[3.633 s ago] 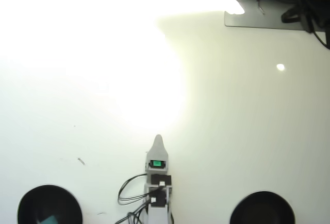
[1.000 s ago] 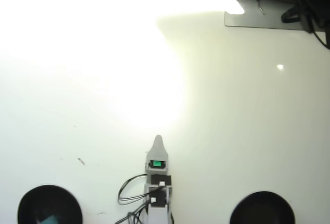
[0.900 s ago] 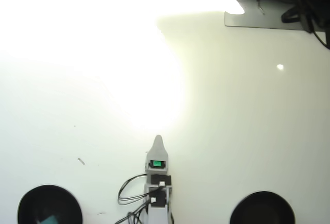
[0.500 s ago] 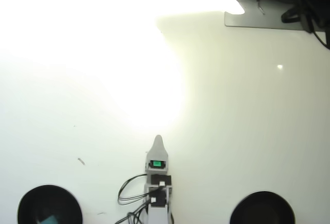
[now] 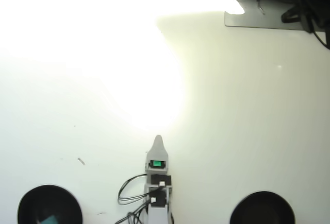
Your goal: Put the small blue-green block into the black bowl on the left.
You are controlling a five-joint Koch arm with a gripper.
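Observation:
A small blue-green block [image 5: 49, 219] lies inside the black bowl [image 5: 31, 203] at the bottom left of the overhead view, near the bowl's lower edge and partly cut off by the frame. My gripper [image 5: 158, 140] is at the bottom centre and points up the picture, well to the right of that bowl and apart from it. Only a single pale pointed tip shows, so I cannot tell how the jaws stand. Nothing shows in the gripper. A green patch [image 5: 157, 163] sits on the arm's black motor just behind the tip.
A second black bowl [image 5: 263, 208] sits at the bottom right. Black cables [image 5: 126, 193] loop left of the arm's base. A grey stand plate [image 5: 258, 18] and dark cables lie at the top right. Strong glare washes out the white table's upper left.

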